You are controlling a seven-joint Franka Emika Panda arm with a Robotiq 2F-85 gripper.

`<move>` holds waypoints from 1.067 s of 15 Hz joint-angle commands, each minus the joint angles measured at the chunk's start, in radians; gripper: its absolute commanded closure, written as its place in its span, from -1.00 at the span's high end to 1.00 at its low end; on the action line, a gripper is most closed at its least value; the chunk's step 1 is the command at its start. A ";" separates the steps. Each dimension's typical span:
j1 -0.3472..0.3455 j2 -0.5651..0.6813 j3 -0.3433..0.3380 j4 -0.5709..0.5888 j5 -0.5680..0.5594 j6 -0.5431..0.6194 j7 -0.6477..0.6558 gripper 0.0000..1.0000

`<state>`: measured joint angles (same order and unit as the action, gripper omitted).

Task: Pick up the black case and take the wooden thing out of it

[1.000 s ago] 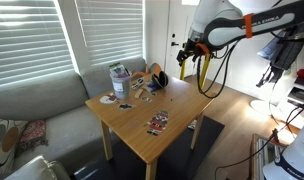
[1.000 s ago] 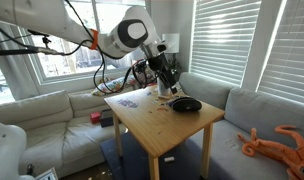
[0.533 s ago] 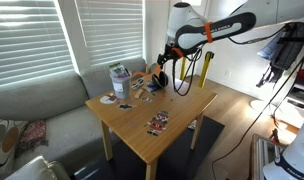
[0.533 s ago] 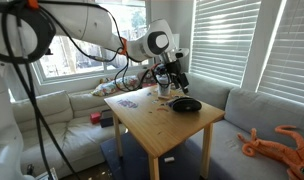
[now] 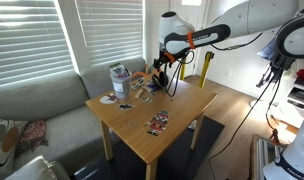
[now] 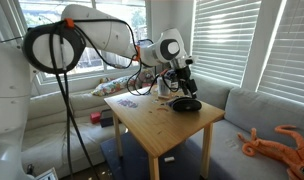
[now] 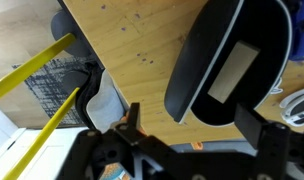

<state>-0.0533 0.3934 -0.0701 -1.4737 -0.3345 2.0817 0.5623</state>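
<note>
Black case [image 7: 228,60] beneath wide-open, empty pincer [image 7: 192,122].

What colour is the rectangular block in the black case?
Light tan block; best seen in the wrist view.

No text, brand or number legible in any view.
- Pale rectangular block in black case [image 7: 200,70]: blank, no lettering, wrist view.
- Printed cards [image 5: 157,123] near tabletop [image 5: 137,108] front edge: colourful, print too small.
- Cup [image 5: 119,79], far corner: markings illegible.
</note>
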 commanded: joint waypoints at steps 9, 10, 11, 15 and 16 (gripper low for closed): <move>0.069 0.031 -0.079 0.028 -0.009 -0.134 0.026 -0.74; 0.074 0.012 -0.086 0.012 -0.026 -0.121 0.029 -0.90; 0.075 -0.015 -0.088 -0.009 -0.035 -0.098 0.025 -0.97; 0.090 -0.205 -0.094 -0.158 -0.149 0.035 -0.022 -0.97; 0.094 -0.250 -0.091 -0.187 -0.192 0.045 -0.039 -0.97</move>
<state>0.0089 0.3255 -0.1480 -1.4991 -0.4201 2.0570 0.5539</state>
